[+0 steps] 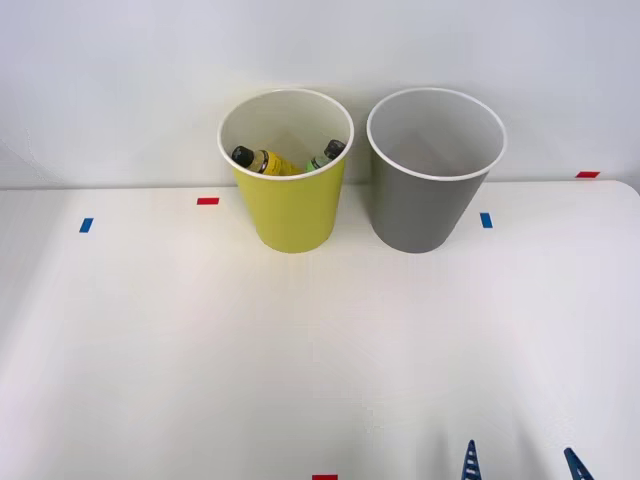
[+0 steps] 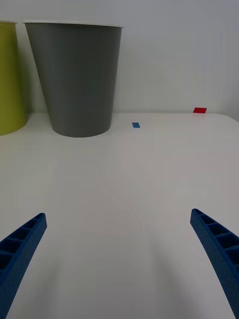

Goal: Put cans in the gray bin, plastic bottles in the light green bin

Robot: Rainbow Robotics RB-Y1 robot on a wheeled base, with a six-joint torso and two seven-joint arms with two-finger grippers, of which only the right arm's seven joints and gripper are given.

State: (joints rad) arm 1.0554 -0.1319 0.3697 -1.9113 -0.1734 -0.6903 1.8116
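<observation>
I've got the right gripper [image 2: 119, 259] spread wide and empty over the table [image 1: 150, 350], both plastic bottles [image 1: 262, 160] lying inside the light green bin [image 1: 292, 215], gray bin [image 1: 425, 210] beside it.

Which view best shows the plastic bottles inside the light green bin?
The front view: it looks down into the light green bin, where both plastic bottles lean on its white inside. The right wrist view catches just that bin's outer wall from the side.
</observation>
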